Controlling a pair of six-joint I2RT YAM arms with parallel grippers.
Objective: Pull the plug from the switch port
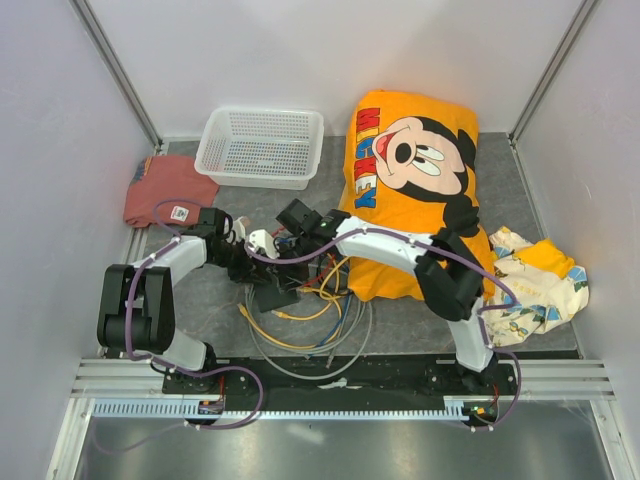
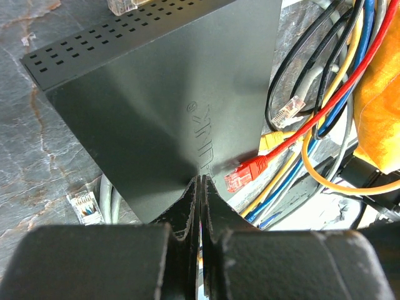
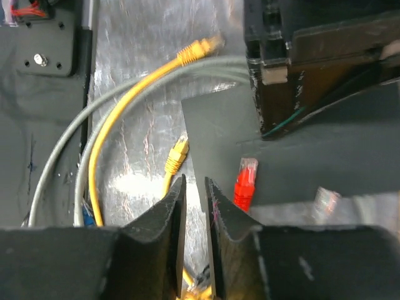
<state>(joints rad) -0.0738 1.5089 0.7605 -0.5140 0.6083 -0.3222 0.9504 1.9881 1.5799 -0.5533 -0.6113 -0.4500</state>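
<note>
The switch (image 2: 156,106) is a flat black box lying among loose cables, and it also shows in the top view (image 1: 272,290) and the right wrist view (image 3: 281,162). Its sockets are hidden. My left gripper (image 2: 200,178) is shut, with its tips pressed on the switch's near edge. My right gripper (image 3: 194,179) hovers beside the switch with its jaws nearly together. A yellow cable (image 3: 190,284) shows between them near their base. Its yellow plug (image 3: 177,155) lies free on the table ahead. A red plug (image 3: 245,184) lies loose at the switch's edge.
A tangle of yellow, grey, blue, red and black cables (image 1: 300,320) surrounds the switch. A white mesh basket (image 1: 262,145) stands at the back. An orange Mickey cloth (image 1: 410,190) lies to the right, a red cloth (image 1: 165,190) to the left and a patterned cloth (image 1: 535,280) at the far right.
</note>
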